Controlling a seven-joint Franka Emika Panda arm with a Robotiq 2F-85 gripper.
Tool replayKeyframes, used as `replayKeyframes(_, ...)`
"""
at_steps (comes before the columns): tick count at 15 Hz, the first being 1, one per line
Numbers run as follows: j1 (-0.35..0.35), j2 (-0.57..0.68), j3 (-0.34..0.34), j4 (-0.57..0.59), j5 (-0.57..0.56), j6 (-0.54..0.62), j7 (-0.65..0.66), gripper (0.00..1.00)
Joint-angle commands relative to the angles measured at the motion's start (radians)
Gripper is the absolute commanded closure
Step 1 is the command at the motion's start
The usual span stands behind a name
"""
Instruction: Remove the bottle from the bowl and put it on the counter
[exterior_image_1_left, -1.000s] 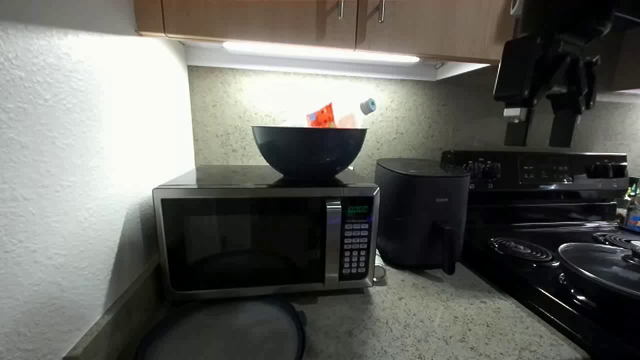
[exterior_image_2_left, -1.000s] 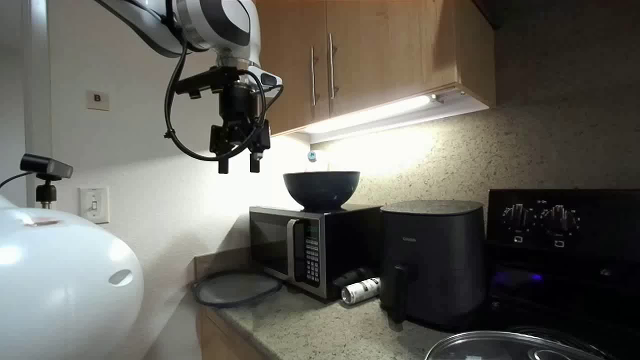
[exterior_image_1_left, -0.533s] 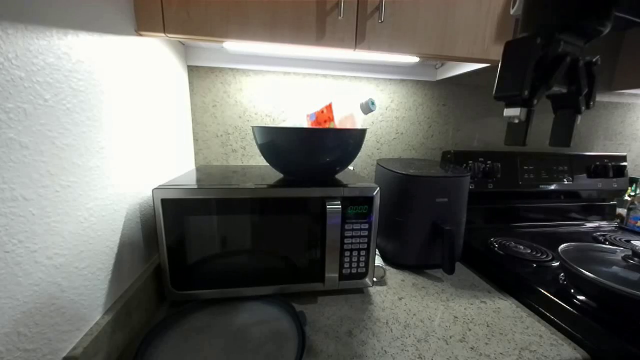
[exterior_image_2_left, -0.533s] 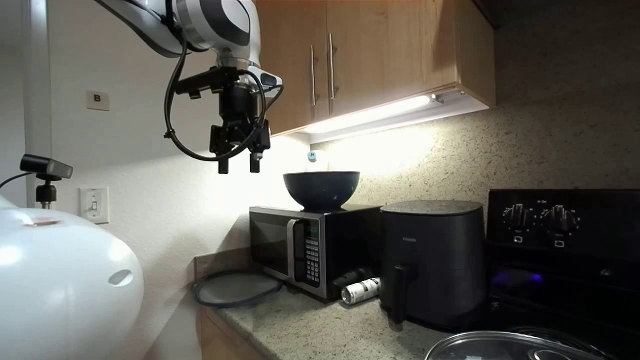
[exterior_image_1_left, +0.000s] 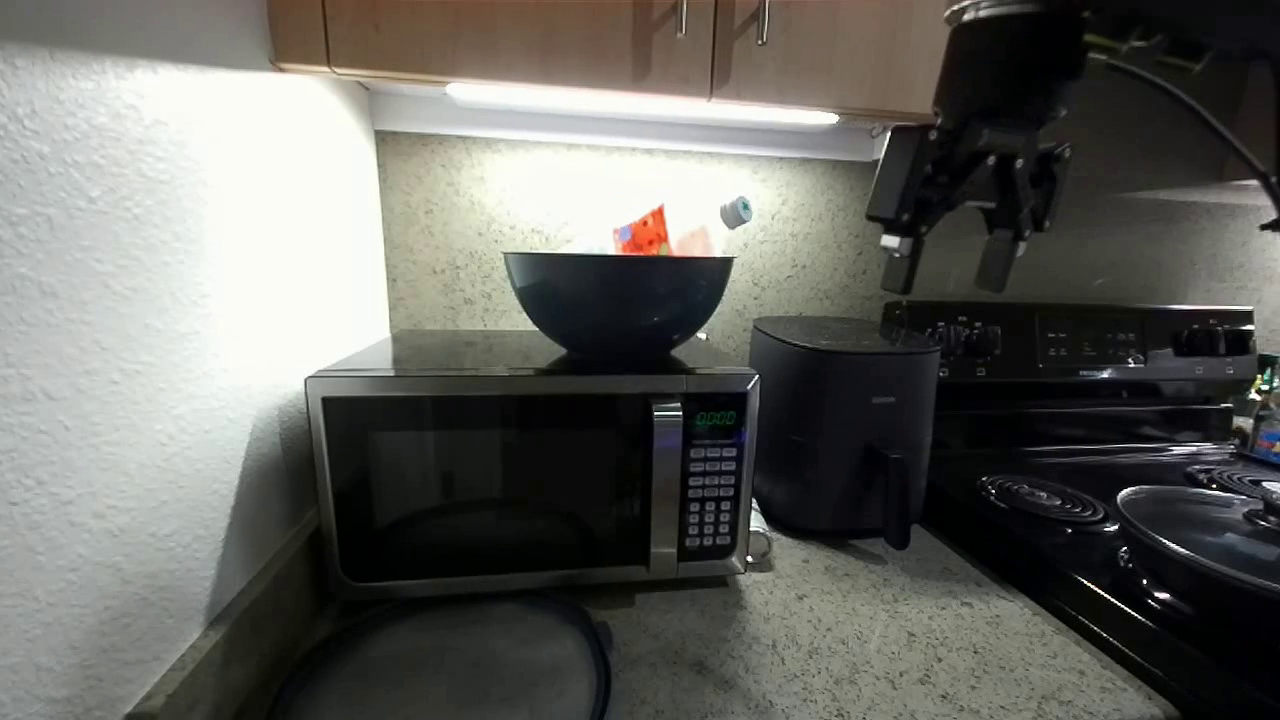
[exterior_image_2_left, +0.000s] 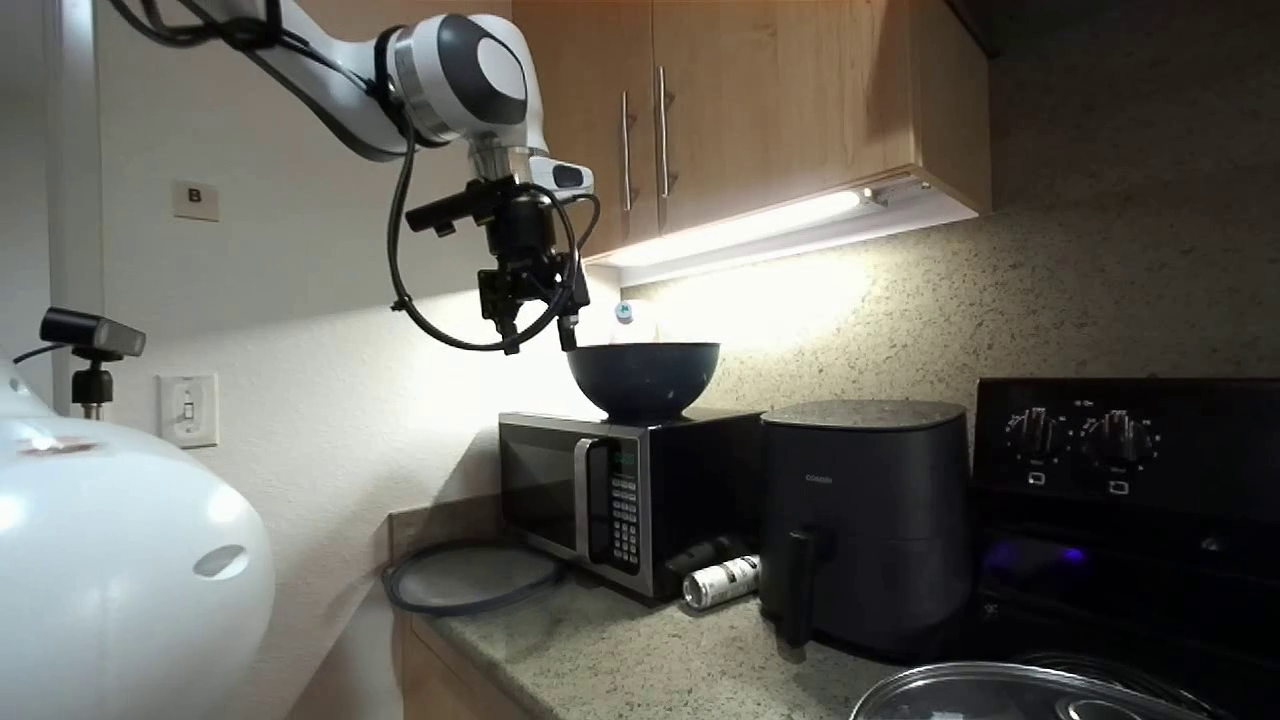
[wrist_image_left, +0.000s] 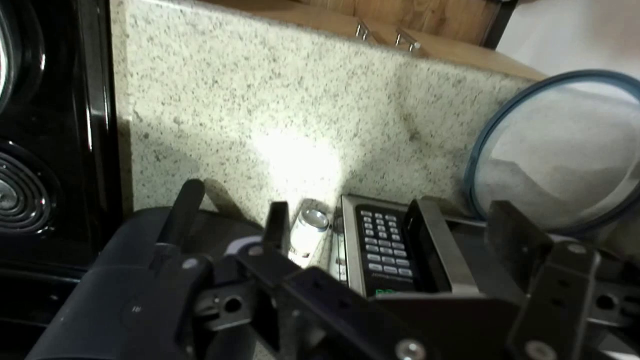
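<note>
The clear bottle with a red label (exterior_image_1_left: 643, 234) lies tilted in the dark bowl (exterior_image_1_left: 620, 305), its capped neck sticking out over the rim. The lower part of the bottle is hidden by the bowl. In an exterior view only its cap (exterior_image_2_left: 624, 311) and neck show above the bowl (exterior_image_2_left: 643, 382). The bowl stands on top of the microwave (exterior_image_1_left: 500, 480). The speckled counter (exterior_image_1_left: 820, 640) also shows in the wrist view (wrist_image_left: 240, 100). My gripper (exterior_image_1_left: 948, 274) is open and empty, in the air apart from the bowl. It also shows in an exterior view (exterior_image_2_left: 540, 345) and the wrist view (wrist_image_left: 395, 220).
A black air fryer (exterior_image_1_left: 840, 430) stands beside the microwave, with a can (exterior_image_2_left: 722, 582) lying between them. A round blue-rimmed lid (wrist_image_left: 560, 150) lies in front of the microwave. Wooden cabinets (exterior_image_1_left: 520, 40) hang above the bowl. The black stove (exterior_image_1_left: 1040, 560) holds a glass-lidded pan (exterior_image_1_left: 1200, 530).
My gripper has moved toward the bowl and tilted: leftward in an exterior view, rightward and slightly down in an exterior view. It stays open. The bottle and bowl have not moved.
</note>
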Motion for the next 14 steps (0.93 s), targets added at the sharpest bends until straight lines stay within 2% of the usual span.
replayKeyframes(1, -0.021, 0.152, 0.021, 0.113, -0.062, 0.079, 0.064, 0.0)
replayKeyframes(3, -0.007, 0.169, 0.011, 0.136, -0.077, 0.093, 0.048, 0.0)
replayKeyframes(4, 0.004, 0.144, -0.006, 0.099, -0.054, 0.082, 0.033, 0.0)
replayKeyframes(8, 0.009, 0.165, -0.005, 0.124, -0.06, 0.097, 0.027, 0.0)
replayKeyframes(11, 0.003, 0.172, 0.004, 0.101, -0.024, 0.273, 0.142, 0.0)
replayKeyframes(14, -0.016, 0.217, 0.018, 0.108, -0.046, 0.453, 0.248, 0.0)
